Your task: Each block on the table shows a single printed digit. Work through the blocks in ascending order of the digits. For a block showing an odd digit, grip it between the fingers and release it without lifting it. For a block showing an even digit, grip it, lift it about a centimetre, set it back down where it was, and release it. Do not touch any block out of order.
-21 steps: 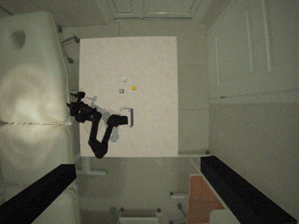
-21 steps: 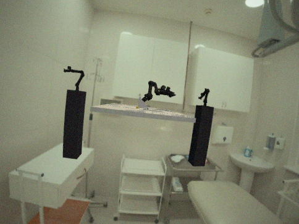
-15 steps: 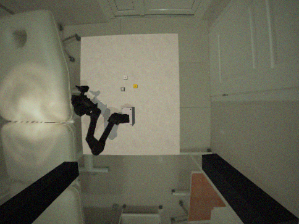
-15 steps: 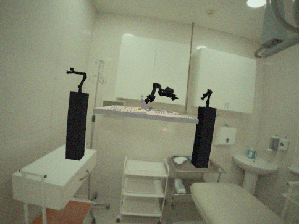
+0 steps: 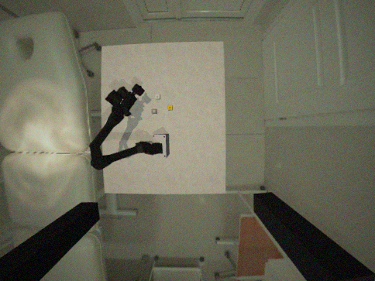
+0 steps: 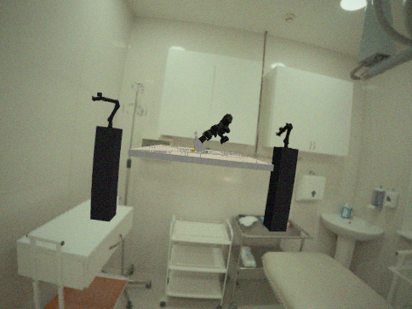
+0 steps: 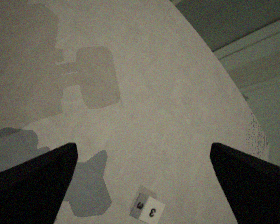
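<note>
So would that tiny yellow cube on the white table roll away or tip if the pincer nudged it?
Probably not roll: the small yellow cube looks flat-sided and sits squarely on the white table. It would more likely slide, being so small. The open pincer is far wider than the cube, so an off-centre squeeze might push it sideways.
</note>
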Motion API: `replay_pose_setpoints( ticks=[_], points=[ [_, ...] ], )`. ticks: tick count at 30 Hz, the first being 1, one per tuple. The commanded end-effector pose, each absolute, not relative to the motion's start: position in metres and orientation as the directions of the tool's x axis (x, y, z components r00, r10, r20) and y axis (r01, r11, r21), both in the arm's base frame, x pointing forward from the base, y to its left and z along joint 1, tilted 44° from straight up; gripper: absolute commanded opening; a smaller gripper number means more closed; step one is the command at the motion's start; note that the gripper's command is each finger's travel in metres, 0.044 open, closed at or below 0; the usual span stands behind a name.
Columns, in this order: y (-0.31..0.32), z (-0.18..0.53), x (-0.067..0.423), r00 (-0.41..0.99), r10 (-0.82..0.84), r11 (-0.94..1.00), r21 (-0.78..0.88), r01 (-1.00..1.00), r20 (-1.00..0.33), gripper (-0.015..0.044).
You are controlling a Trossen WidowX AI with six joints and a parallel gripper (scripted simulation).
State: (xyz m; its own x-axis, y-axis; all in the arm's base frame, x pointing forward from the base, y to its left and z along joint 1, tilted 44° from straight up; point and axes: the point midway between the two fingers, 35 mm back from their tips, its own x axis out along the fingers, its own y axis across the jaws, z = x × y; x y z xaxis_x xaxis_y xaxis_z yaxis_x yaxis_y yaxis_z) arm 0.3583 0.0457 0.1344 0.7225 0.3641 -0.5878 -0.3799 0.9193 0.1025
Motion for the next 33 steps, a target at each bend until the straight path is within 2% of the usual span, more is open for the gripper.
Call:
replay_pose_setpoints(
  ticks=[1,4,7,12,33],
  points=[
    [-0.008,0.082,0.350,0.523,0.339,0.930,0.194,-0.313,-0.782,0.0400],
    [-0.039,0.053,0.333,0.370,0.374,0.921,0.295,-0.252,-0.851,0.0400],
    [-0.066,0.031,0.309,0.224,0.453,0.890,0.423,-0.171,-0.863,0.0400],
    [-0.101,0.014,0.267,0.065,0.655,0.754,0.657,0.006,-0.753,0.0400],
    [-0.105,0.013,0.262,0.055,0.686,0.725,0.688,0.033,-0.725,0.0400]
  ],
)
